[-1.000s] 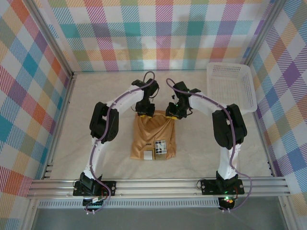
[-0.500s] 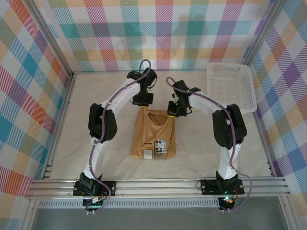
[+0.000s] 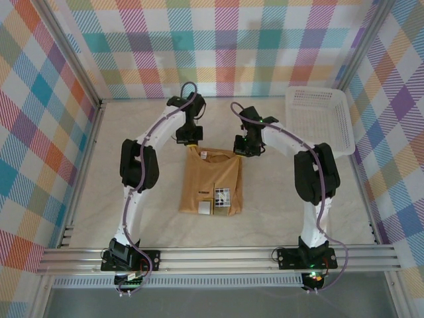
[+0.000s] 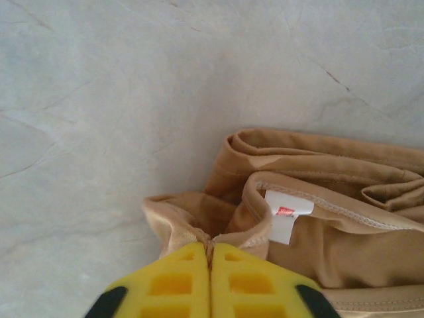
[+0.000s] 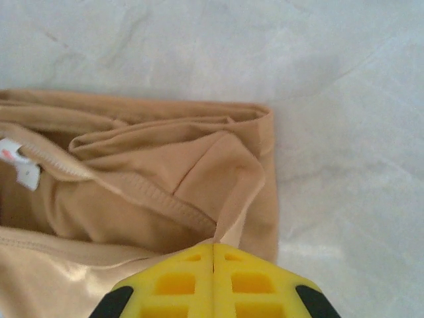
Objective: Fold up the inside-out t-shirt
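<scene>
The inside-out t-shirt [image 3: 210,185] lies flat at the middle of the table [image 3: 99,192], between the two arms. It is folded into a nearly square tan rectangle. The neck opening with its small white label [image 4: 286,222] points to the far side. The near end carries a printed design.

The left gripper [image 4: 211,248] sits at the far left corner of the garment. Its yellow fingers [image 4: 175,285] are pressed together, with a bunched fold of the fabric pinched at their tips. The right gripper [image 5: 213,248] sits at the far right corner. Its jaws are likewise closed, with a strip of hemmed cloth running in between them. From above, the far edge stretches almost straight between the two grippers. Wrinkled layers of the shirt lie just beyond each pair of fingertips.

A white mesh basket [image 3: 344,126] stands at the far right corner of the table, well apart from the shirt.
</scene>
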You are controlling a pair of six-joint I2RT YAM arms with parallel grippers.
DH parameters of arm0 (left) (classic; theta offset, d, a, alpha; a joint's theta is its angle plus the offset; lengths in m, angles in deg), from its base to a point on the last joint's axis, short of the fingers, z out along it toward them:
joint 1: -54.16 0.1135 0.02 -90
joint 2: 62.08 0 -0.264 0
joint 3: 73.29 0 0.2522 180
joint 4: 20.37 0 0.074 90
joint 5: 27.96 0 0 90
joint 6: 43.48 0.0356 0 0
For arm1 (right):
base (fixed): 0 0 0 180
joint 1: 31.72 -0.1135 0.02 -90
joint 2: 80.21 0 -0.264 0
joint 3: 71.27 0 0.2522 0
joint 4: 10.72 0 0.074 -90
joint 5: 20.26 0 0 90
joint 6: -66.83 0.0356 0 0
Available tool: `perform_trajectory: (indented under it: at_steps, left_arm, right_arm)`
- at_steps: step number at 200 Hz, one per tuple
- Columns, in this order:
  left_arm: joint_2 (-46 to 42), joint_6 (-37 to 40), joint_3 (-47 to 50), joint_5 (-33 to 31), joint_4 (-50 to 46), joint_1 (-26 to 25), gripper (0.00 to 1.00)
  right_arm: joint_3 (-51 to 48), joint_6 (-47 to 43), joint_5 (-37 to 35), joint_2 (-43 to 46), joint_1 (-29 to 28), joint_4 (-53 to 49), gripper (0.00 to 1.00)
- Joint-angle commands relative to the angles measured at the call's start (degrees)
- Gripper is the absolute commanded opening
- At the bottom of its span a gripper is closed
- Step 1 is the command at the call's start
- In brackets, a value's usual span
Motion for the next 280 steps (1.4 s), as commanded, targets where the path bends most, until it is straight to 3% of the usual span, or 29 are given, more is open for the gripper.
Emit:
perform_trajectory:
  at_steps: [1, 13, 38, 57, 84, 132, 203, 240, 260, 280]
  left_arm:
    - [1.8, -1.5, -1.6, 1.2, 1.7, 0.3, 0.25]
    - [1.9, -1.2, -2.2, 0.2, 1.9, 0.5, 0.32]
    - [-2.3, -0.2, 0.3, -6.1, 2.4, 0.7, 0.63]
    - [-8.9, 0.3, 7.1, -8.9, 5.7, 1.2, 0.70]
    - [-20.3, 0.1, 19.9, -6.1, 14.1, 2.9, 0.75]
    - [-32.2, -2.4, 38.1, 4.1, 25.9, 7.6, 0.76]
    - [-34.3, -3.5, 47.3, 11.2, 32.3, 10.7, 0.69]
    - [-29.8, -4.6, 48.0, 19.7, 37.3, 12.1, 0.70]
    - [-26.4, -5.1, 48.0, 24.7, 40.6, 11.8, 0.71]
    - [-24.1, -4.9, 47.5, 24.7, 41.8, 10.7, 0.71]
  right_arm:
    - [2.6, -1.5, -2.0, -4.4, 1.0, -0.8, 0.01]
    - [3.7, -1.9, -0.9, -5.2, 1.0, -1.3, 0.10]
    - [2.1, -2.9, 1.9, -1.4, 1.0, -0.4, 0.51]
    - [-2.0, -5.1, 4.1, 2.5, 1.0, 1.9, 0.75]
    - [-7.1, -7.7, 5.7, 4.0, 1.0, 3.9, 0.86]
    - [-5.5, -8.3, 5.3, -1.7, 1.0, 5.3, 0.85]
    - [-0.1, -8.9, 5.7, -7.0, 1.0, 5.2, 0.45]
    - [0.4, -9.9, 5.4, -7.6, 1.0, 5.3, 0.27]
    - [0.8, -10.4, 6.6, -8.0, 1.0, 5.7, 0.28]
    - [1.1, -10.5, 7.9, -8.3, 1.0, 6.1, 0.31]
